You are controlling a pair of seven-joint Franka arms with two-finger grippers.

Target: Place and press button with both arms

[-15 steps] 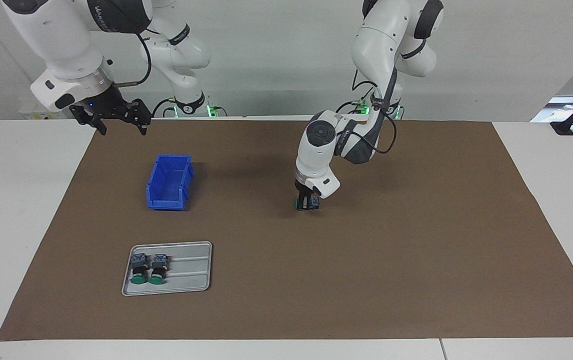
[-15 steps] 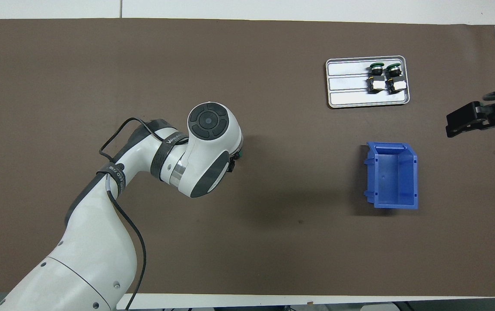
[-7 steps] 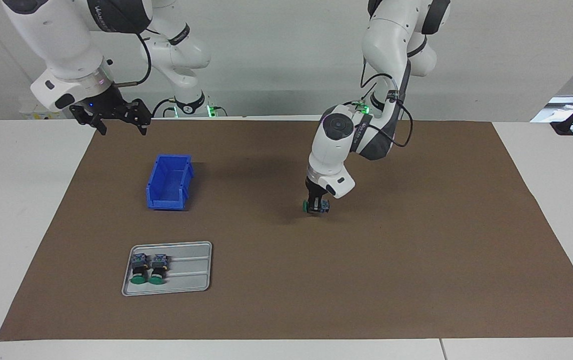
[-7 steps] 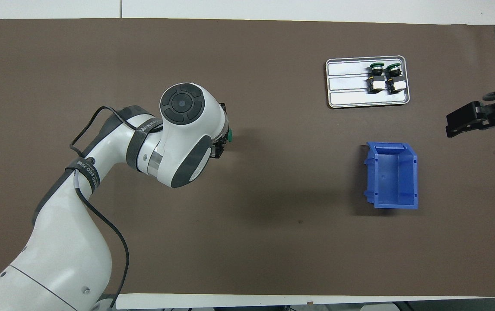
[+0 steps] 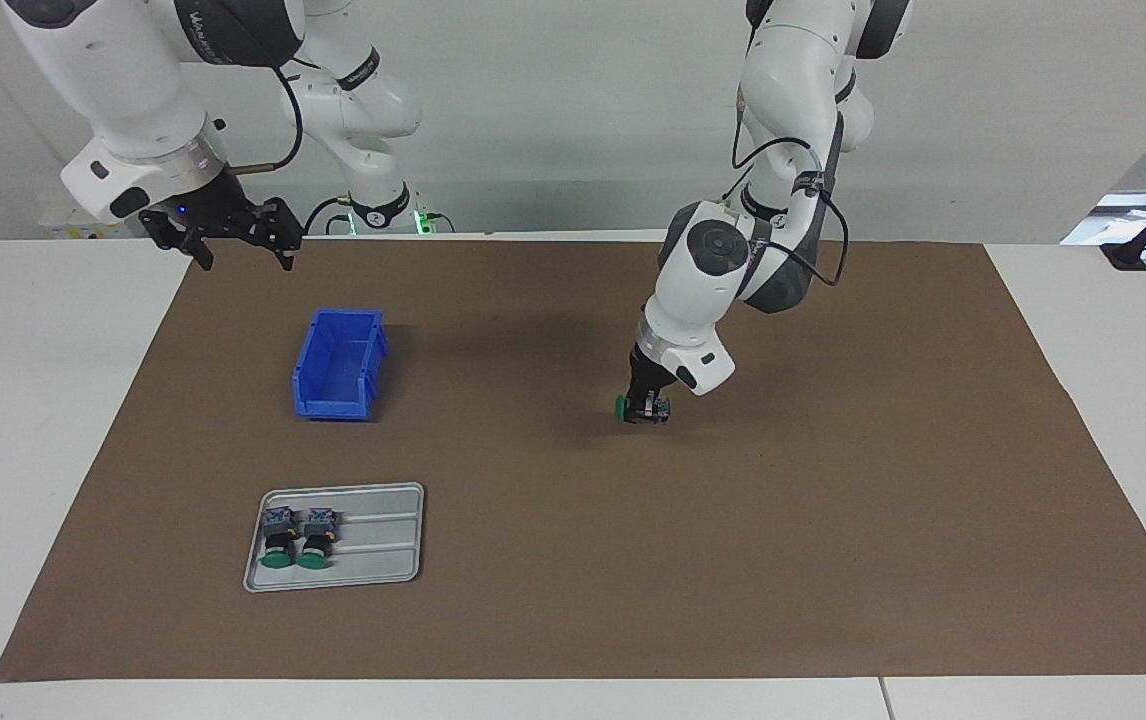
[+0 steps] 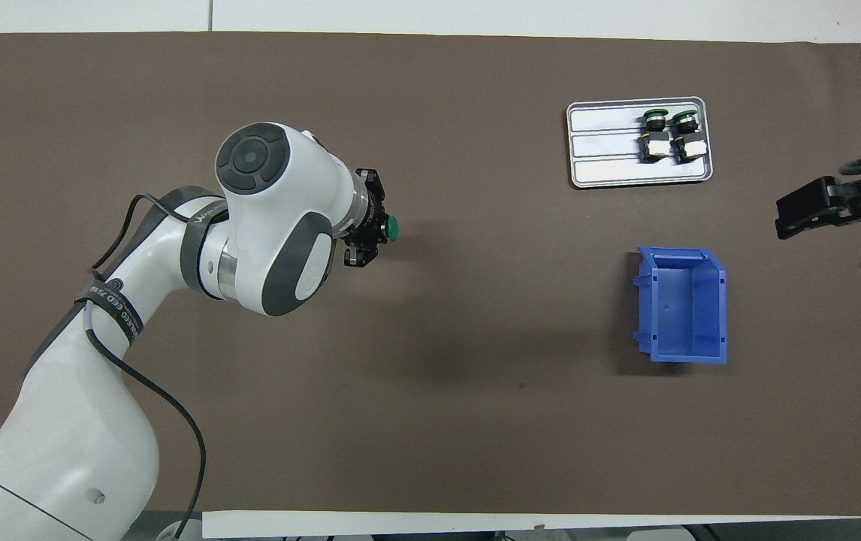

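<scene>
My left gripper (image 5: 649, 404) (image 6: 367, 230) is shut on a button (image 5: 625, 408) (image 6: 391, 228), which lies sideways in the fingers with its green cap pointing toward the right arm's end. It hangs low over the middle of the brown mat (image 5: 833, 520); it does not touch. The tilted wrist hides the button's block in the overhead view. My right gripper (image 5: 233, 238) (image 6: 836, 207) hangs open and holds nothing, high over the mat's edge at the right arm's end, where that arm waits.
A blue bin (image 5: 338, 365) (image 6: 682, 304) stands on the mat toward the right arm's end. Farther from the robots lies a grey tray (image 5: 383, 540) (image 6: 603, 150) holding two more green-capped buttons (image 5: 296, 538) (image 6: 669, 135) side by side.
My left arm has swung toward its own end of the table, carrying the button a little that way, and its wrist has tilted. The right arm has not moved.
</scene>
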